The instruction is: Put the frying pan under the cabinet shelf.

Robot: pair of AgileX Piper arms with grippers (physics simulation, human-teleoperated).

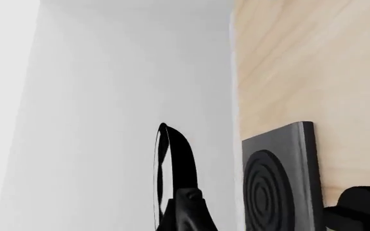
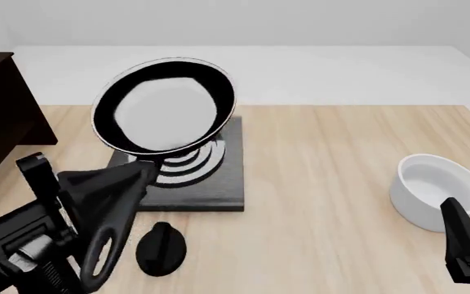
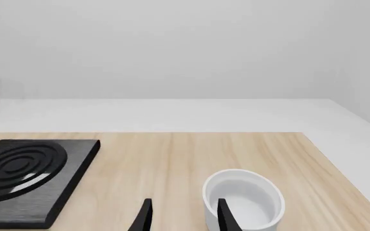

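Nearest the table's [image 2: 341, 184] front-left corner, left gripper [image 2: 129, 184] clamped on the frying pan's [image 2: 163, 110] handle, which runs away from it toward the far edge; pan lifted, tilted, above the square plate [image 2: 218, 190]. Cabinet [image 2: 2, 116] lies further left. Right gripper [image 3: 181, 216], fingers apart and empty, idles by the white bowl [image 2: 437, 190]

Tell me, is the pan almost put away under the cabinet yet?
Not yet. Done: the frying pan is lifted off the black square plate, tilted in the air. In hand: the left hand holds its handle. Left: carrying it over to the cabinet shelf at the table's left and sliding it underneath.
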